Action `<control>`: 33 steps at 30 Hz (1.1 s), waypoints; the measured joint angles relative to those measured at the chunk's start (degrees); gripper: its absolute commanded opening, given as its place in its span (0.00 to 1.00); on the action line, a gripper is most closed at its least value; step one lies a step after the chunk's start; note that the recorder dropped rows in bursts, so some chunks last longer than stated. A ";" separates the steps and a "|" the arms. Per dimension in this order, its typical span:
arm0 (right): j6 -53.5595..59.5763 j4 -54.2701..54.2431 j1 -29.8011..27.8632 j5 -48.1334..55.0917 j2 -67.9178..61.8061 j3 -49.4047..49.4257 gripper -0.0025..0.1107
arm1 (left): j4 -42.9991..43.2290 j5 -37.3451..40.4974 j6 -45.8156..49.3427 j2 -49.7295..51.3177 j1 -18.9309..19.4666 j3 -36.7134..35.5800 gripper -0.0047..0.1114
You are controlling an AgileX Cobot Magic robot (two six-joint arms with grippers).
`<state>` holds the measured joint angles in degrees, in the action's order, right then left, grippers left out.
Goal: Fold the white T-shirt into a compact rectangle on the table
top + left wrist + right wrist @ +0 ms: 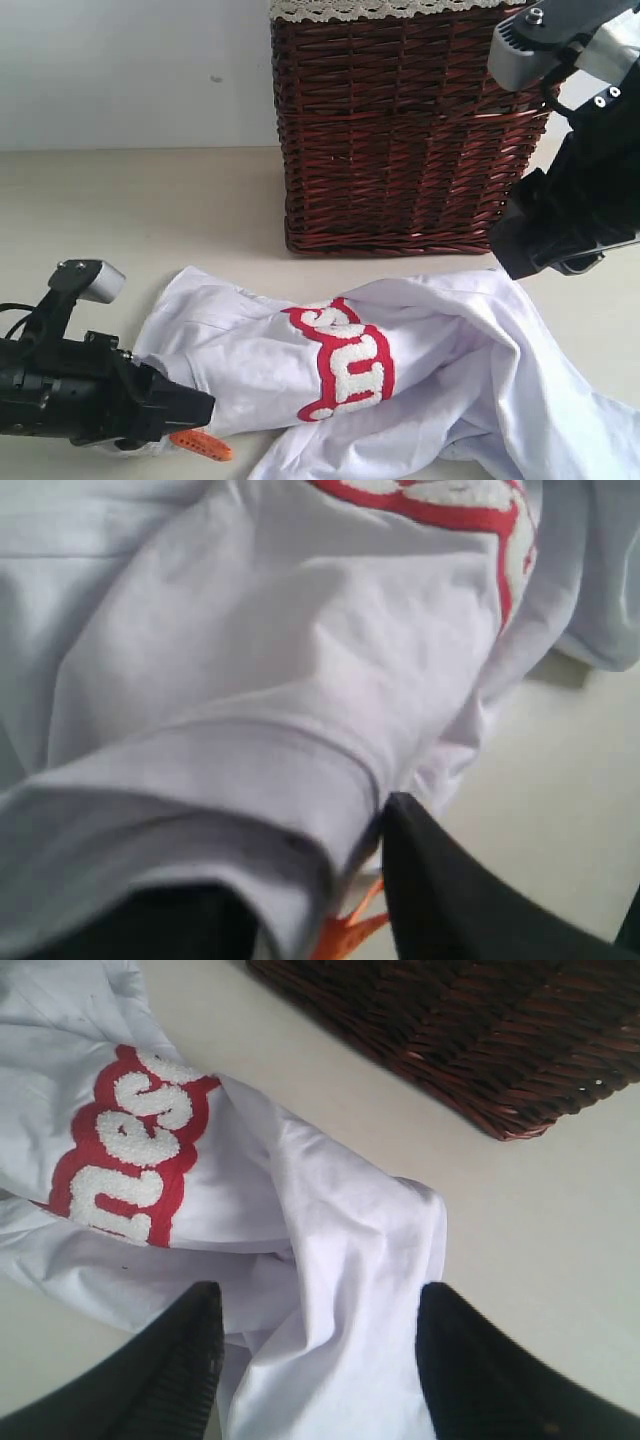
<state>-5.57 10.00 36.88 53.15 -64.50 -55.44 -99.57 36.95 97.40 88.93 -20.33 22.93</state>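
Observation:
The white T-shirt (pixel 420 370) lies crumpled on the table (pixel 150 210) in front of the basket, its red-outlined lettering (pixel 345 360) facing up. My left gripper (pixel 195 410) is low at the shirt's left edge. In the left wrist view the thick hem (pixel 230 780) is bunched between the two black fingers (pixel 440 890), and the left gripper (pixel 300 865) is closing on it. My right gripper (pixel 515 262) hangs above the shirt's right side. It stands open (pixel 315 1300) over a raised fold (pixel 350 1260) without touching it.
A tall dark red wicker basket (pixel 400 130) with white lace trim stands just behind the shirt, and its base also shows in the right wrist view (pixel 480 1030). A small orange piece (pixel 200 443) is at the left gripper's fingers, off the table.

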 measured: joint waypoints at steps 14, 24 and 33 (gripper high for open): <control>0.12 0.00 0.00 0.00 0.00 0.00 0.51 | 12.79 -2.23 -21.87 -3.41 0.00 9.24 0.04; 0.25 0.00 0.00 0.00 0.00 0.00 0.51 | 43.01 8.56 -58.78 -14.34 0.00 31.31 0.04; 11.57 -10.00 0.00 1.69 0.00 0.00 0.51 | 61.58 16.23 -73.65 -20.36 6.08 42.07 0.04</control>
<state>6.00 0.00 36.88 54.84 -64.50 -55.44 -37.99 53.18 23.76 68.56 -14.25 65.00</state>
